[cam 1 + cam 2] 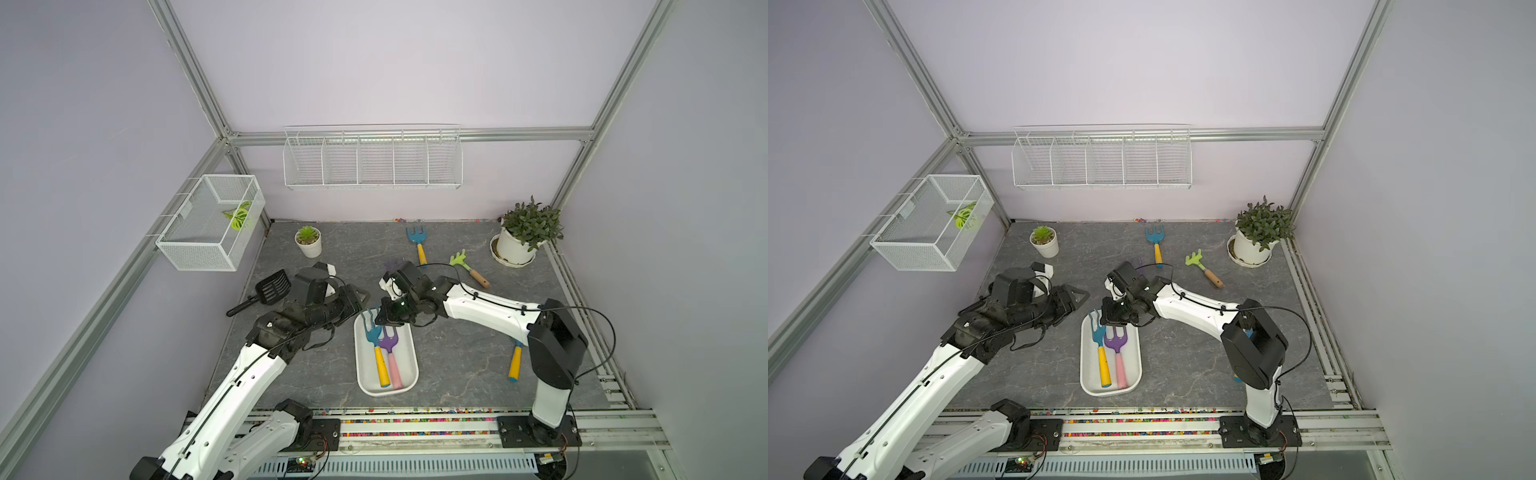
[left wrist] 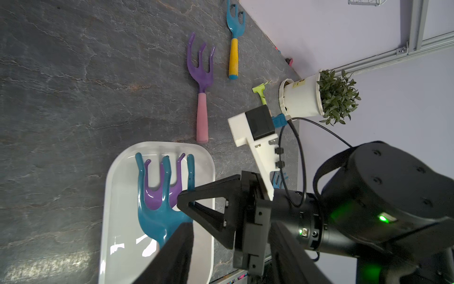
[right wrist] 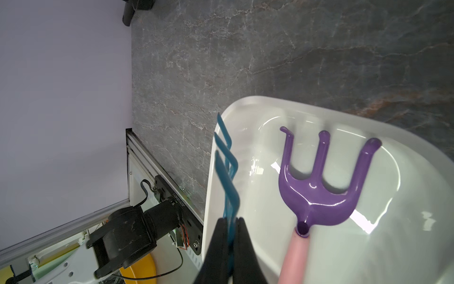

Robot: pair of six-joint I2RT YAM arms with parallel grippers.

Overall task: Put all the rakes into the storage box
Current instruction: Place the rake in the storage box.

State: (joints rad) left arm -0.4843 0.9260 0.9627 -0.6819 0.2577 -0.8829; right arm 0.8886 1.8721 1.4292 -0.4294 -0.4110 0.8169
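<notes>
The teal rake (image 1: pixel 379 361) with the yellow handle is seen lying in the storage box (image 1: pixel 367 376), beside a purple rake (image 1: pixel 390 340) with a pink handle. Its head is clamped by the right gripper (image 3: pixel 232 221), whose jaws are closed flat on the blade. This pinch is shown best in the right wrist view, where the prongs are turned on edge at the box's rim. The left gripper (image 1: pixel 356 308) is poised just beside the box's far corner, jaws partly apart, with nothing seen between them. A second purple rake (image 2: pixel 202 83), mostly hidden behind the right wrist in both top views, is shown whole on the table (image 1: pixel 457 353) in the left wrist view. The boxed rakes' handles are shown in full only in the top views.
</notes>
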